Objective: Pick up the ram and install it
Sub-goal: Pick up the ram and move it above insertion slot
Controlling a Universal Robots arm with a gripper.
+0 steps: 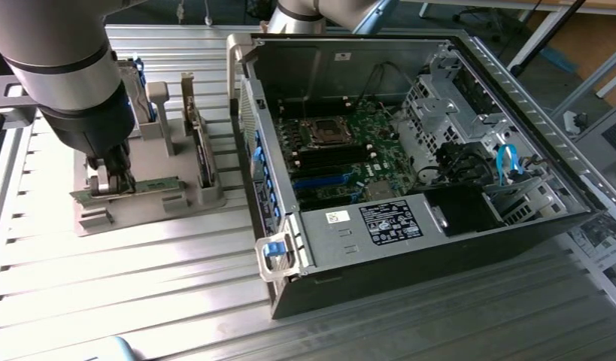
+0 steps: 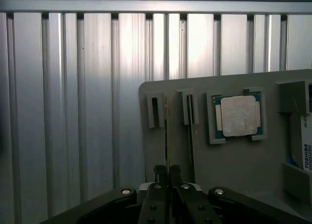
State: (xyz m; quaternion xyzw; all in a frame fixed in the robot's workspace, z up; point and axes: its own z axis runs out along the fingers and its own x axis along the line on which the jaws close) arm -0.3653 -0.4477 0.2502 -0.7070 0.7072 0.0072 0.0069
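Worktop: ribbed aluminium worktop [image 1: 137, 286], long parallel grooves and a bright sheen.
Room: dark stand legs and a pale wooden board past the worktop's far edge, too blurred to name.
Case: an open computer case [image 1: 408, 248] lies on its side, nearer the worktop's edge on the exterior view's right. Its motherboard [image 1: 338, 150] is exposed.
Holder: 1 grey holder [image 1: 147, 203] [image 2: 204, 156] sits beside the case, toward the worktop's edge on the exterior view's left.
On the holder: a square silver processor chip [image 2: 238, 116] lies in its recess. A hard drive with a white TOSHIBA label [image 2: 306, 151] lies at 1 side edge.
Arm: the arm [image 1: 67, 83] reaches down over the holder.
Jaws: clenched on the ram, with 1 finger on each flat face and no gap showing.
Ram: the ram [image 2: 168, 131] [image 1: 155, 185] is held long edge down just above the holder, near the side edge opposite the hard drive. It is gripped nearer its middle, and sticks out on both sides of the jaws, on 1 side past 2 grey slotted posts [image 2: 155, 109].
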